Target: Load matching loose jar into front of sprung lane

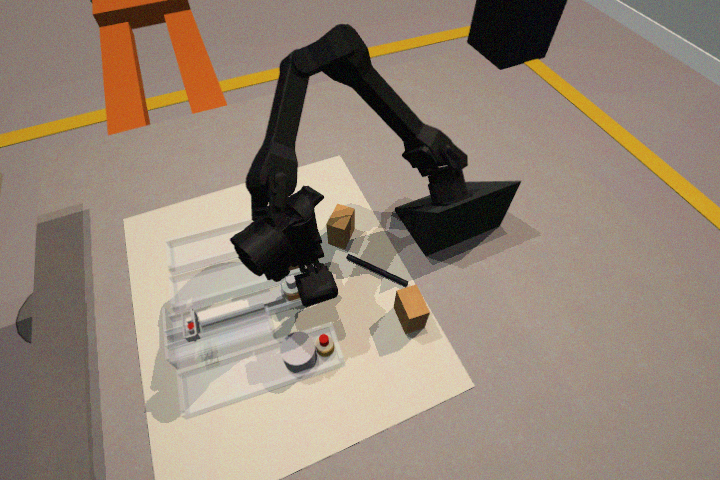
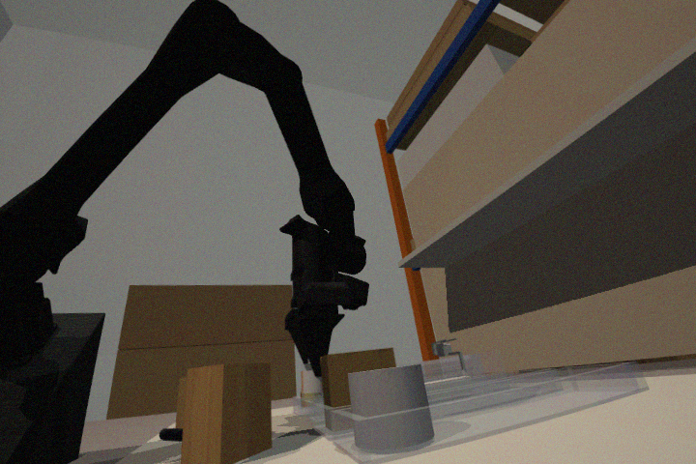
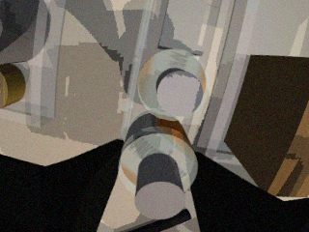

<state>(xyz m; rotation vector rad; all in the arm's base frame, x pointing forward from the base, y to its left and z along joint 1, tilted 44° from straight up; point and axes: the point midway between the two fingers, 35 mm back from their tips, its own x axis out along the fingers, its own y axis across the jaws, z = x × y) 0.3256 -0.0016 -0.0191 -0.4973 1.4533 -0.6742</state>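
Observation:
My gripper is shut on a jar with a grey cap, glass shoulder and orange-brown band. The black fingers stand on both sides of it. A matching jar stands in the sprung lane, directly beyond the held one in the wrist view. The two bodies overlap there and look touching or nearly so. A white pusher rod lies along the lane behind the lane jar. The gripper hides the held jar in the top view. Its base and the front stop are hidden, so its height over the lane floor cannot be told.
A neighbouring clear tray holds a grey cylinder and a red-topped jar. A brown block stands on the lane's other side. Wooden blocks and a black rod lie toward the arm base.

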